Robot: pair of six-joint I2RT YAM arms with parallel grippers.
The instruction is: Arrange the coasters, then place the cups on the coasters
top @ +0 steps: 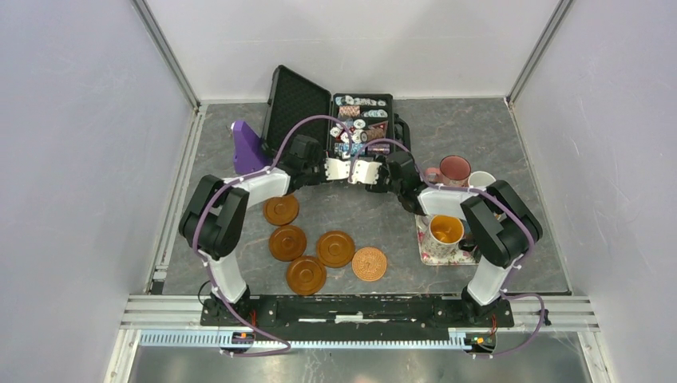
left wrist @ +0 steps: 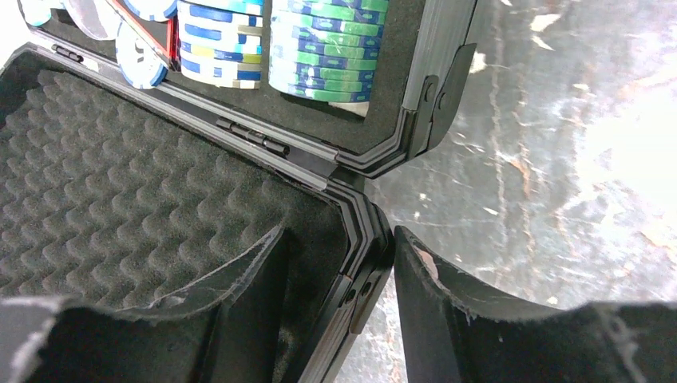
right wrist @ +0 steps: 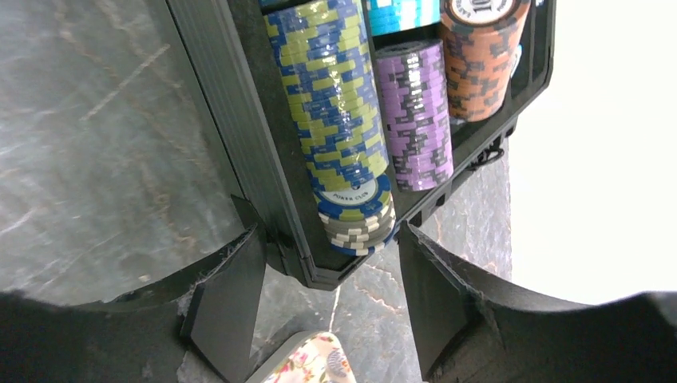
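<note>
Three brown coasters [top: 287,242] plus a fourth by the left arm [top: 281,210] lie front centre, with a lighter patterned coaster [top: 369,263] beside them. A floral cup [top: 445,230] with orange inside stands on the floral tray. A pink cup [top: 455,169] and a white cup [top: 481,179] stand behind it. My left gripper [top: 339,169] [left wrist: 339,239] is half open over the corner rim of the case lid [left wrist: 120,183], one finger on the foam, one outside. My right gripper [top: 363,170] [right wrist: 329,235] straddles the case base corner [right wrist: 319,271], open with gaps on both sides.
The open black poker-chip case [top: 363,120] sits at the back centre, its foam lid [top: 297,100] laid out to the left and chip stacks [right wrist: 343,104] in its base. A purple object [top: 247,148] stands back left. The floral tray [top: 431,251] [right wrist: 307,363] lies at right.
</note>
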